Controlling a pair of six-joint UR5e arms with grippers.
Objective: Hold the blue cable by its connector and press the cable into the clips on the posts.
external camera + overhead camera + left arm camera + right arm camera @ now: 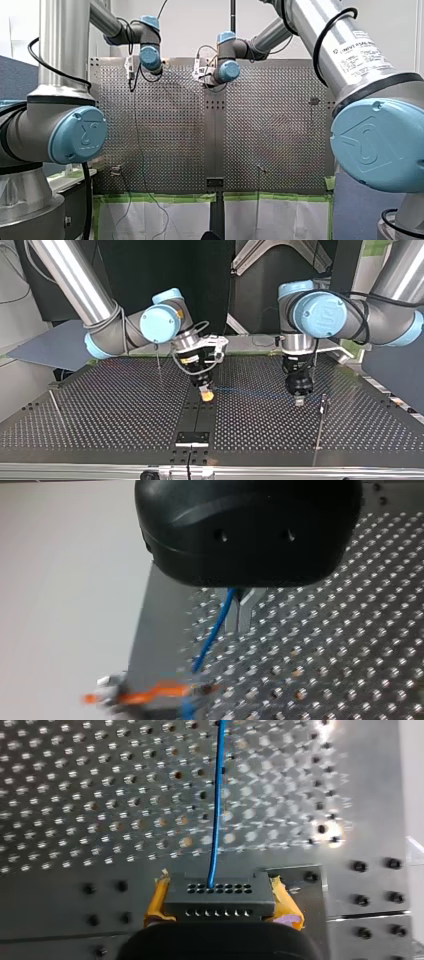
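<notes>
My right jaws pinch the black connector [220, 895] tight. My left jaws look pressed together on the blue cable [216, 810], which runs straight between them over the bench [100, 410]. If I tug too hard it could slip out, or miss a post [323, 405].

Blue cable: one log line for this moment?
right hand: shut on connector | left hand: shut on blue cable | span: taut between hands, above table | post: no cable in clip
</notes>
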